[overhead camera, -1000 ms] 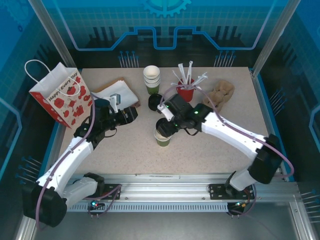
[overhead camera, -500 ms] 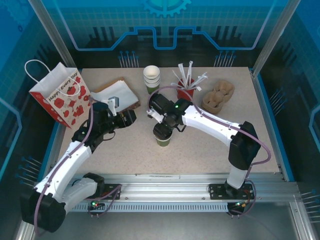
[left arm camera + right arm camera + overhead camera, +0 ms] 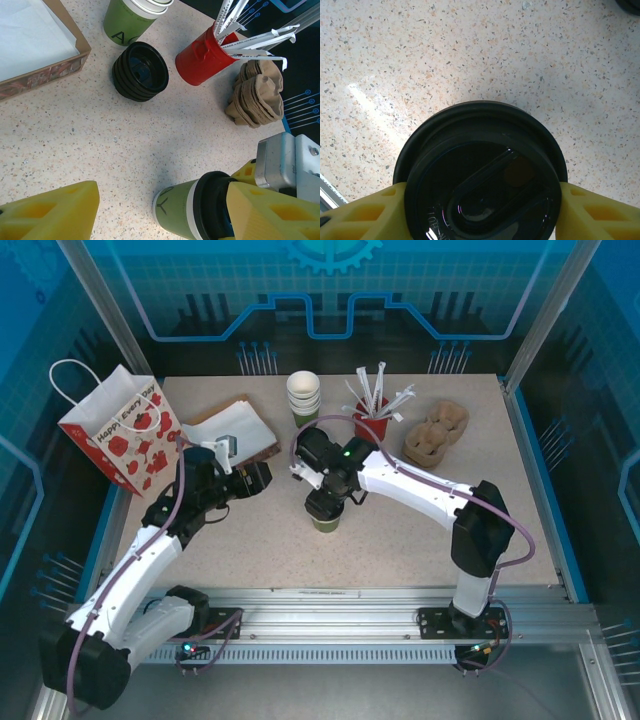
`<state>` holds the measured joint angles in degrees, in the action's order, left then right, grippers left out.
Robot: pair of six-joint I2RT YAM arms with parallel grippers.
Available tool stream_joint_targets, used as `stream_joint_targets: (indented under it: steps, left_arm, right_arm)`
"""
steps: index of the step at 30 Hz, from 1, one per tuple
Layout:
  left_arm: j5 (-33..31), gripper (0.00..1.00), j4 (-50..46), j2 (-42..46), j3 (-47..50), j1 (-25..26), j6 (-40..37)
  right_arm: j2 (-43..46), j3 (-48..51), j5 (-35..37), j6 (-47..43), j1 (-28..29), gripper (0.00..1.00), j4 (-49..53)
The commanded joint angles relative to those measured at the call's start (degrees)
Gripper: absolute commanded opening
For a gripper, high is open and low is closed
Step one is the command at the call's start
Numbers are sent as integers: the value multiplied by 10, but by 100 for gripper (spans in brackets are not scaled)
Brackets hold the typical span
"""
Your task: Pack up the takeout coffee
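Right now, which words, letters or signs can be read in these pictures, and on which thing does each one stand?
"Happy Every Day": on the white gift bag with red flowers.
"A", then a letter cut off: on the lowest green cup of the cup stack.
"Y": on the takeout coffee, the rest hidden.
Raised letters on its black lid: too faint to read.

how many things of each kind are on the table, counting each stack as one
lidded green coffee cup: 1
stack of lidless cups: 1
stack of black lids: 1
red cup of straws: 1
stack of pulp cup carriers: 1
gift bag: 1
napkin box: 1
total: 7
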<state>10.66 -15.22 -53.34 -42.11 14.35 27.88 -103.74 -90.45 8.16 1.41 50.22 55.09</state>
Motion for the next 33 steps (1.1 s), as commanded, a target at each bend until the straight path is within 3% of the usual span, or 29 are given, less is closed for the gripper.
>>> stream_joint_targets:
  steps: [1,33]
  left_arm:
    - [-6,70,-7,5,5,-4,-18]
    - [-6,72,-27,-3,4,-4,-22]
  right_arm:
    - [-13,-13,3,-9,8,61,27]
    - [-33,21,-10,-2,-15,59,38]
